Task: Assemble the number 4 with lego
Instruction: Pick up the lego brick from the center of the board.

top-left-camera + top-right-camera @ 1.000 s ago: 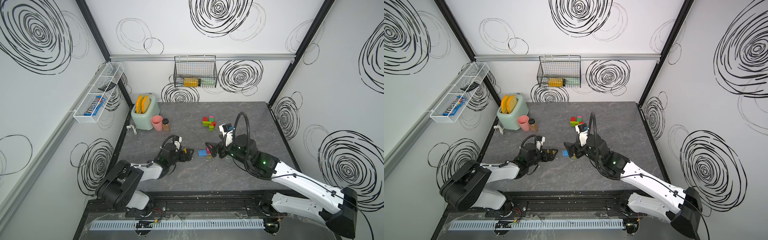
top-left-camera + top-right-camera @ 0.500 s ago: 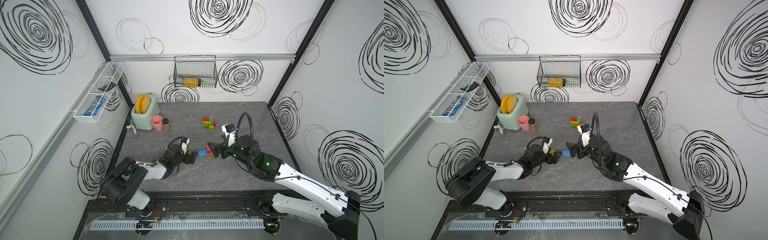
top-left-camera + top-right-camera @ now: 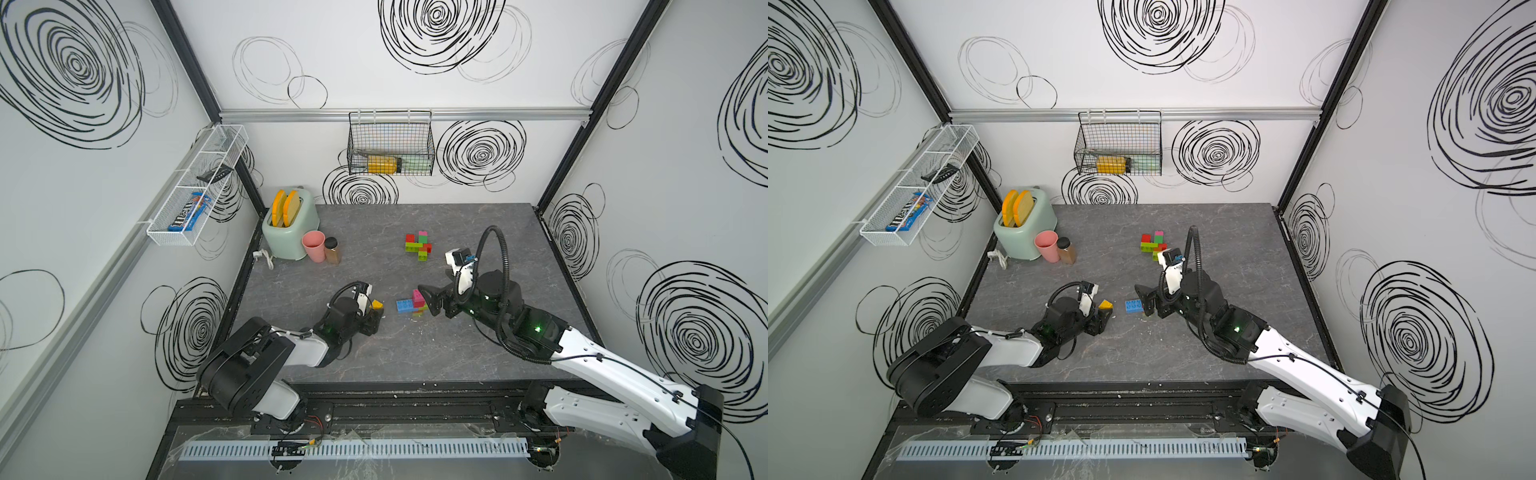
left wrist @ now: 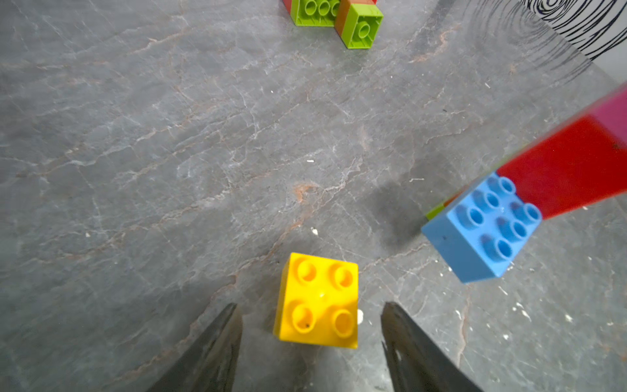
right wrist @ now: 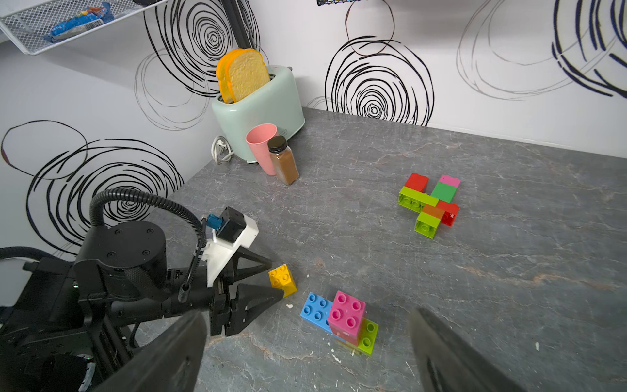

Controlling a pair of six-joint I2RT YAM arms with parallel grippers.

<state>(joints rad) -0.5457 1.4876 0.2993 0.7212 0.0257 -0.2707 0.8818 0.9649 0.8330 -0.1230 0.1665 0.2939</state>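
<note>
- Left end effector [image 4: 310, 304] lies low over the tabletop [image 4: 169, 152] with its jaws apart. The yellow brick [image 4: 319, 302] sits between the two fingertips, studs toward the wrist camera, with a thin gap on each side.
- In a top view the same yellow brick [image 3: 377, 304] shows just at the tip of that arm, toward the middle of the tabletop.
- Right end effector [image 3: 427, 300] has its jaws spread wide and grips nothing. In the right wrist view its fingers [image 5: 183, 349] frame a small stack [image 5: 339, 322], with bare tabletop between each finger and the bricks.
- That small stack stands on the tabletop: a blue brick [image 5: 314, 310] lying flat, a pink brick [image 5: 347, 312] pressed on top, and a lime brick [image 5: 369, 334] lower down on the side away from the blue one. The left wrist view also shows a red face [image 4: 570, 169] on it.
- Yellow brick and small stack are near each other but apart.
- A second group of lego [image 3: 419, 246] lies farther back: red, green, pink and lime bricks joined flat, well apart from both arms.
- Back left corner: a mint toaster [image 3: 291, 237] holding two bread slices, with a pink cup [image 3: 313, 246] and a brown jar [image 3: 332, 250] just beside it.
- A black wire basket [image 3: 390, 141] hangs on the back wall, and a white wire shelf [image 3: 195, 187] on the left wall.
</note>
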